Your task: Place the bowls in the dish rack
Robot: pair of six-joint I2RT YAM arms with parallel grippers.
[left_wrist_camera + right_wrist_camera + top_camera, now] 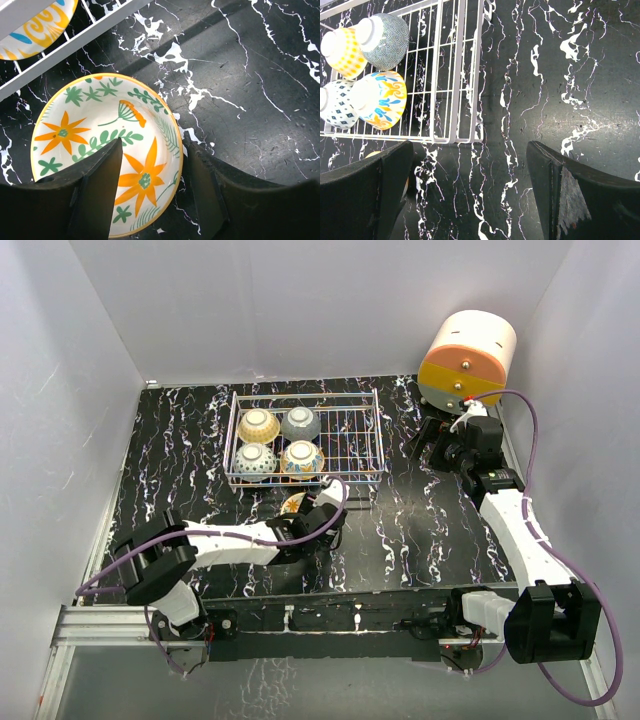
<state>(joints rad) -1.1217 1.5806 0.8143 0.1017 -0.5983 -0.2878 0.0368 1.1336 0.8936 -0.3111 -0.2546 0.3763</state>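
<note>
The white wire dish rack (350, 445) holds four upturned bowls: yellow-cream (258, 425), grey speckled (300, 423), blue-dotted white (254, 461) and orange-and-blue floral (301, 459). A fifth bowl (100, 145), white with orange flowers and green leaves, stands upright on the table just in front of the rack. My left gripper (155, 147) is open and straddles this bowl's right rim, one finger (95, 185) over the inside, the other (210, 190) outside. My right gripper (425, 445) is open and empty, hovering right of the rack (455, 75).
A round cream-and-orange drum cabinet (467, 358) stands at the back right corner. White walls close in the black marbled table on three sides. The rack's right half holds no bowls.
</note>
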